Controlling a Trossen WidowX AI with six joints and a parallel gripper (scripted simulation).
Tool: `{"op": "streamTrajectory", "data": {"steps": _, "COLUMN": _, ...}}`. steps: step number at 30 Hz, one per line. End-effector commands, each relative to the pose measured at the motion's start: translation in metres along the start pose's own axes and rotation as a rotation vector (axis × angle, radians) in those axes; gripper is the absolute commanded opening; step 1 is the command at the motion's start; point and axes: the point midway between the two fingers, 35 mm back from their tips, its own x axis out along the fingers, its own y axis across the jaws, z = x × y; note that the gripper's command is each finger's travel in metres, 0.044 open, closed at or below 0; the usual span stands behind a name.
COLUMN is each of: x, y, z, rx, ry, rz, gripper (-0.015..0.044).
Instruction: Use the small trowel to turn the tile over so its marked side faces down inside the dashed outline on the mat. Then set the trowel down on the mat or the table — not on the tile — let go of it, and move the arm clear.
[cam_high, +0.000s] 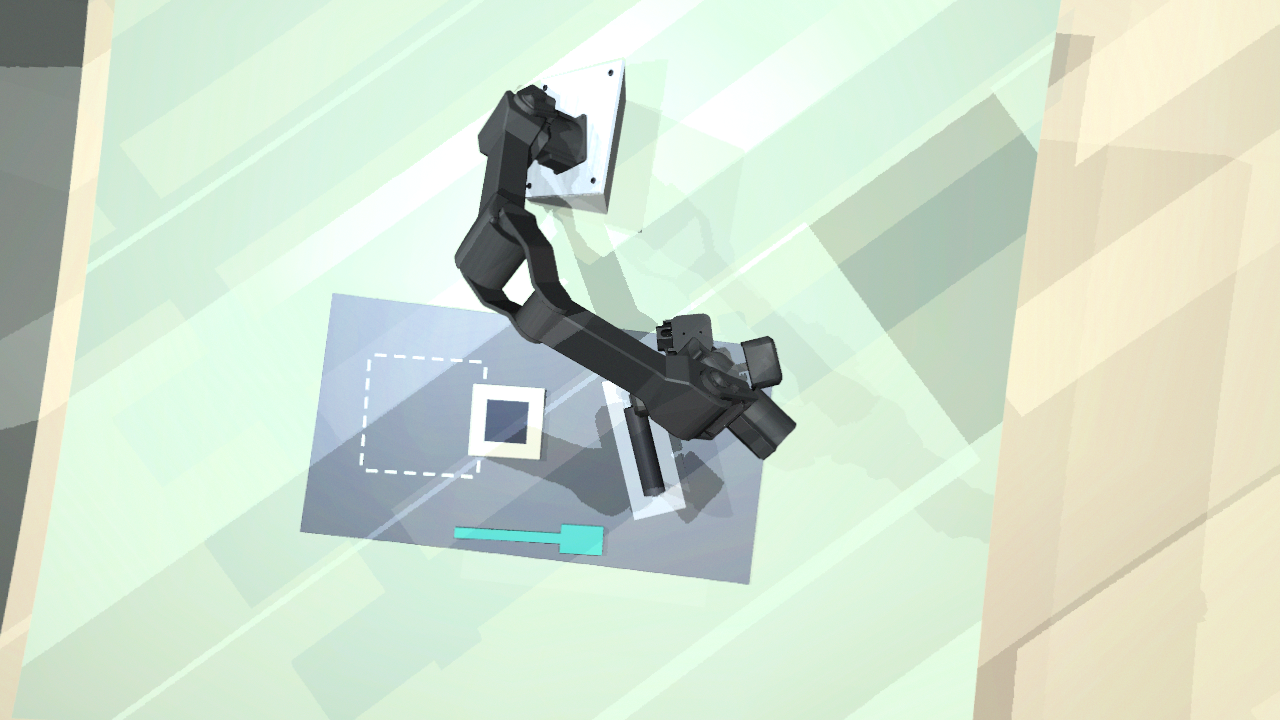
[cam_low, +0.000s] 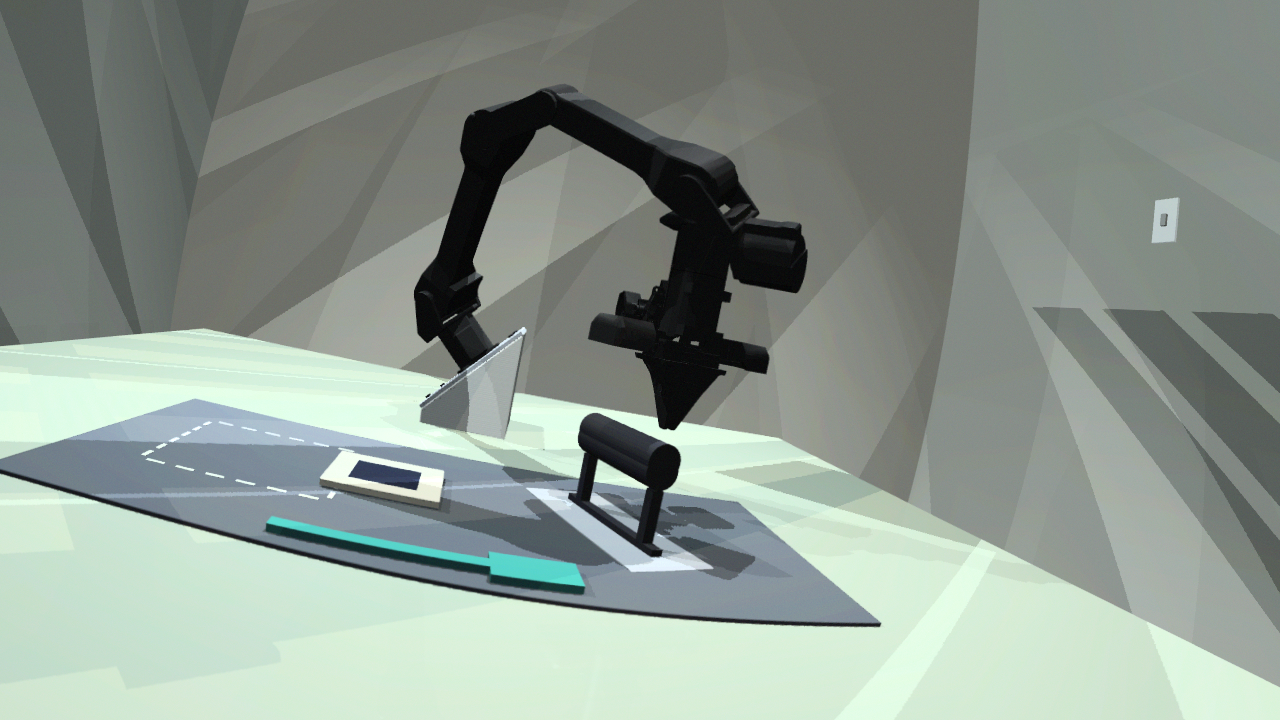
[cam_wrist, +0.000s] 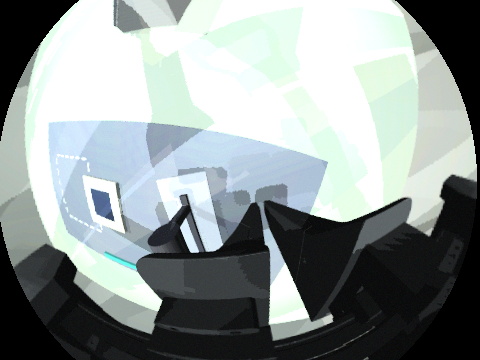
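Observation:
The tile (cam_high: 506, 451) (cam_low: 336, 471) (cam_wrist: 117, 200), pale with a dark square on its upper face, lies flat across the right side of the dashed outline (cam_high: 370, 471), mostly outside it. The trowel (cam_high: 643, 454) (cam_low: 617, 445) (cam_wrist: 168, 187) has a whitish flat blade lying on the mat and a raised black bar handle on two posts. My gripper (cam_low: 667, 427) (cam_wrist: 261, 204) is shut and empty, its tips close together above and beside the handle, apart from it. In the top view the arm hides the fingertips.
The mat (cam_high: 331, 510) (cam_low: 787, 600) carries all these things. A teal flat tool (cam_high: 581, 540) (cam_low: 537, 571) (cam_wrist: 120, 261) with a long thin handle lies near the mat's front edge. The arm's white base (cam_high: 572, 183) (cam_low: 478, 394) stands behind the mat. The forearm passes above the mat.

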Motion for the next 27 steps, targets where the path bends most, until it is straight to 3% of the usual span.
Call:
{"op": "streamTrajectory", "data": {"steps": 1, "x": 0.0000, "y": 0.0000, "z": 0.0000, "rx": 0.000, "ry": 0.000, "rz": 0.000, "gripper": 0.0000}}
{"op": "streamTrajectory", "data": {"steps": 13, "x": 0.0000, "y": 0.0000, "z": 0.0000, "rx": 0.000, "ry": 0.000, "rz": 0.000, "gripper": 0.0000}}
{"op": "streamTrajectory", "data": {"steps": 23, "x": -0.0016, "y": 0.0027, "z": -0.0037, "rx": 0.120, "ry": 0.001, "rz": 0.000, "gripper": 0.0258}}
{"op": "streamTrajectory", "data": {"steps": 27, "x": -0.0033, "y": 0.0060, "z": -0.0079, "rx": 0.258, "ry": 0.001, "rz": -0.001, "gripper": 0.0270}}
